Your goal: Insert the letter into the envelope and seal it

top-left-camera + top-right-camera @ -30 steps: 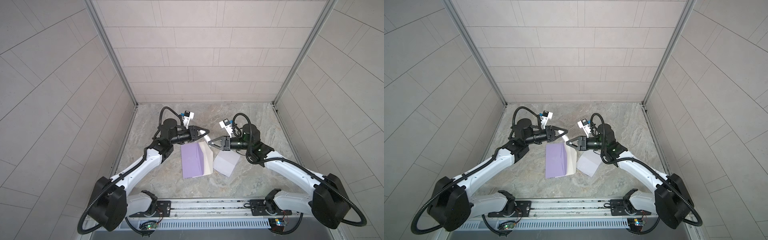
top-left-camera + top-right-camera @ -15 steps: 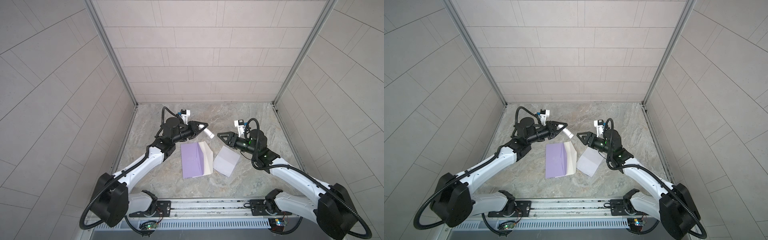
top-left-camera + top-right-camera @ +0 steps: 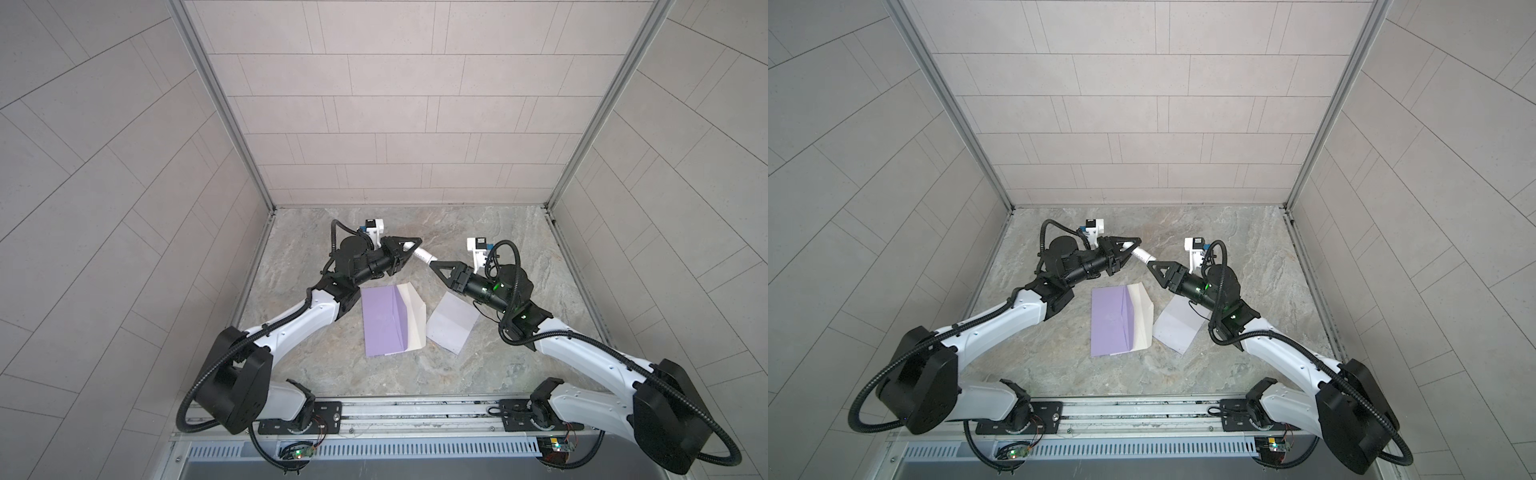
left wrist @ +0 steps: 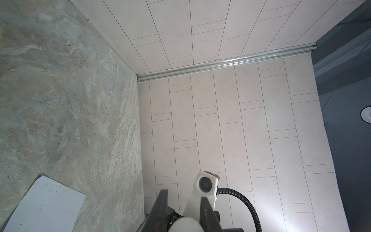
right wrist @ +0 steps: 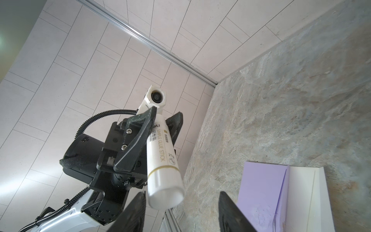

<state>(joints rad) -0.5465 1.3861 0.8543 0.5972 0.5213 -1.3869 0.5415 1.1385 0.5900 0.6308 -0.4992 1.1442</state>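
Right wrist view: left fingers clamp glue stick; right fingers spread, empty.

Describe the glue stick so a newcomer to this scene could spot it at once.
Look above the middle of the stone tabletop. The left gripper clamps the glue stick, a white tube pointing at the open right gripper. Unlike the flat purple envelope and pale letter, it is round and held aloft.

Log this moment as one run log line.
left claw shut on glue stick; right claw open at its free end; envelope flap open; letter beside it, not inserted
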